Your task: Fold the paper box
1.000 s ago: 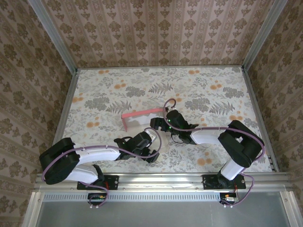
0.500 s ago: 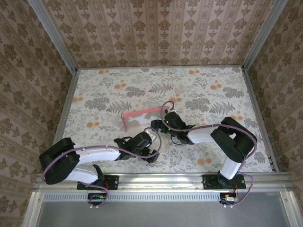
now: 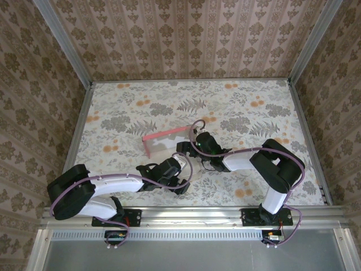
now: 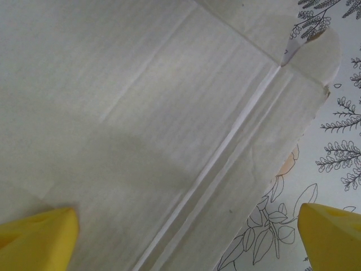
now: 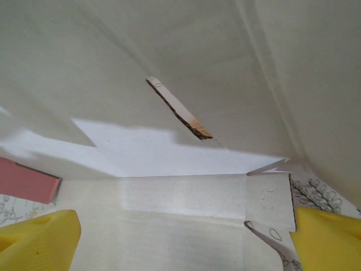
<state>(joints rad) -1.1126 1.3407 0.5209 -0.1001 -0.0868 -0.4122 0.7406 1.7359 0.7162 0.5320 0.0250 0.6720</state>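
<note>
The paper box (image 3: 159,145) lies mid-table, whitish face up, with its far and left pink walls standing. My left gripper (image 3: 180,166) hovers at its near right corner. In the left wrist view the creased whitish sheet (image 4: 141,113) runs under the open left gripper (image 4: 186,243), both yellow fingertips (image 4: 39,237) wide apart with nothing between them. My right gripper (image 3: 183,148) reaches in from the right. The right wrist view looks into the box (image 5: 169,192), raised walls ahead and a pink flap (image 5: 28,182) at the left. The right gripper (image 5: 180,243) is open over the box floor.
The floral tablecloth (image 3: 242,113) spreads all round the box. Metal rails edge the table, and patterned walls (image 3: 186,39) rise at the back and sides. Both forearms lie low across the near half of the table.
The right gripper has pushed a little to the left into the box, and the box's pink far wall has shifted slightly left. The left arm has stayed put.
</note>
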